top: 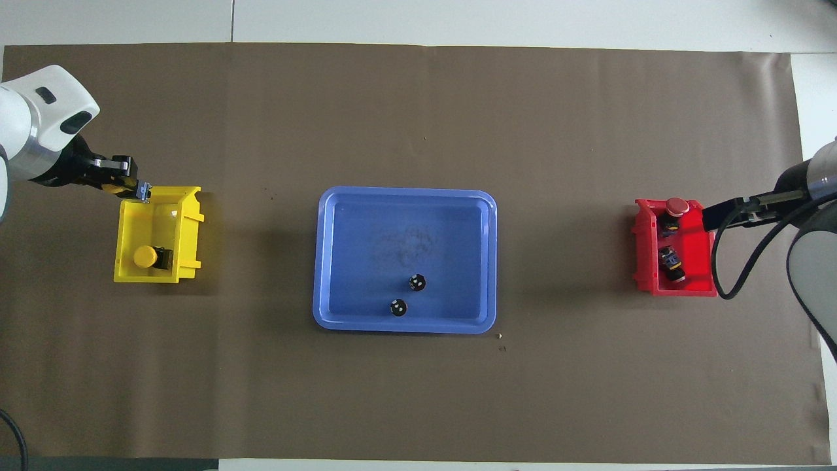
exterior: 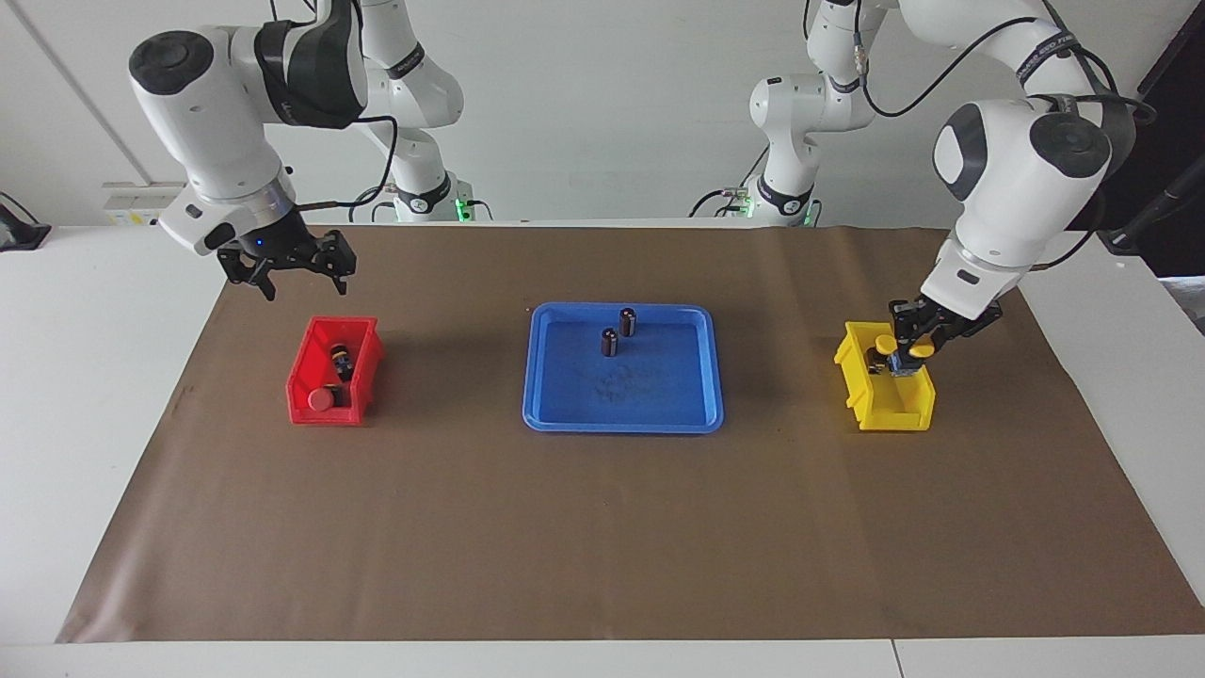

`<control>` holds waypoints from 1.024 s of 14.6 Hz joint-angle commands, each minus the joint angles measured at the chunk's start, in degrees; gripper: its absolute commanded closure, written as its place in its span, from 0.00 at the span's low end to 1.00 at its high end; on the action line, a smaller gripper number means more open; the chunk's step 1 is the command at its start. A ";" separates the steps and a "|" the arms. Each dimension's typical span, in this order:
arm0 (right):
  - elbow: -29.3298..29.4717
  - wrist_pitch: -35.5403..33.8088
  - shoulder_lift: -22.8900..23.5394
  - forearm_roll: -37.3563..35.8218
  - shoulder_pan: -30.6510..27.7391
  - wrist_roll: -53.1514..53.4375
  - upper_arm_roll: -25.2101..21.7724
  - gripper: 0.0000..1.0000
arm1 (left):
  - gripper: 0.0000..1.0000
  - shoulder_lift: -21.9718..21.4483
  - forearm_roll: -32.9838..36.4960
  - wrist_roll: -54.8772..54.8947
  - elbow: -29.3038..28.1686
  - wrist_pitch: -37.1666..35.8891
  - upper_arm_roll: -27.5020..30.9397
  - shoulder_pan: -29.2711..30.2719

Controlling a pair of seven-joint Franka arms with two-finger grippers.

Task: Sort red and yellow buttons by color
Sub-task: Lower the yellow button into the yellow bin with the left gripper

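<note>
2 red buttons (top: 673, 237) lie in the red bin (exterior: 362, 363), one cap up, the other on its side. 1 yellow button (top: 145, 256) rests in the yellow bin (top: 186, 229); the other yellow button (exterior: 921, 349) is pinched by the left gripper (exterior: 911, 356) over that bin. The right gripper (exterior: 294, 266) hangs with fingers spread above the red bin. Between the bins a glossy blue tray (exterior: 565, 414) holds 2 dark cylinders (exterior: 618, 332). A matte brown mat (exterior: 602, 527) covers the white table (exterior: 94, 330), before a pale wall.
</note>
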 commanded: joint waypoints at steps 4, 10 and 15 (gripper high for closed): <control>11.15 -9.26 1.42 0.87 -2.88 0.43 -0.31 0.00 | 0.98 -4.02 -0.11 2.25 -14.44 11.81 -0.94 2.61; 11.52 -9.89 3.36 0.78 -1.75 0.17 -4.87 0.00 | 0.98 -1.47 -0.11 1.99 -20.70 23.33 -0.94 1.99; 11.34 -9.97 2.66 0.78 -4.37 0.60 -1.29 0.00 | 0.44 -0.86 -0.11 2.17 -18.69 22.02 -1.02 1.29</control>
